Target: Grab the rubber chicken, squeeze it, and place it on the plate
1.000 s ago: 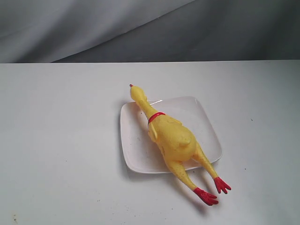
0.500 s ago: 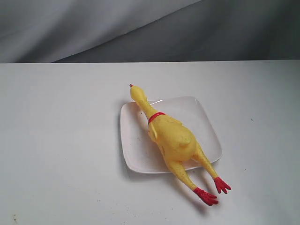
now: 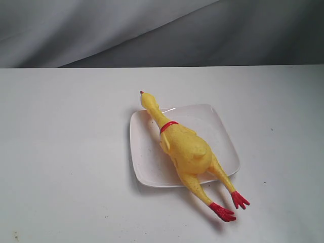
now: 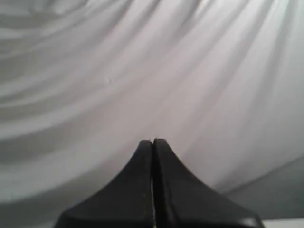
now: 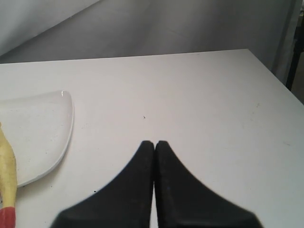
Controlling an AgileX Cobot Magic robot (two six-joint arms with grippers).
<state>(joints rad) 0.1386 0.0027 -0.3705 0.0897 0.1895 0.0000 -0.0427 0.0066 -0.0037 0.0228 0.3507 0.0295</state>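
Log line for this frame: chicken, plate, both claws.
rubber chicken: lying on plate, head and feet past rim | left claw: shut, empty | right claw: shut, empty, clear of chicken

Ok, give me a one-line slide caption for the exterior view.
Rubber chicken lying diagonally across the white square plate, head and red feet overhanging opposite edges.

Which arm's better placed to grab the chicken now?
Right, probably: the right gripper points over the table, with plate and rubber chicken in its view; the left gripper faces only grey cloth.
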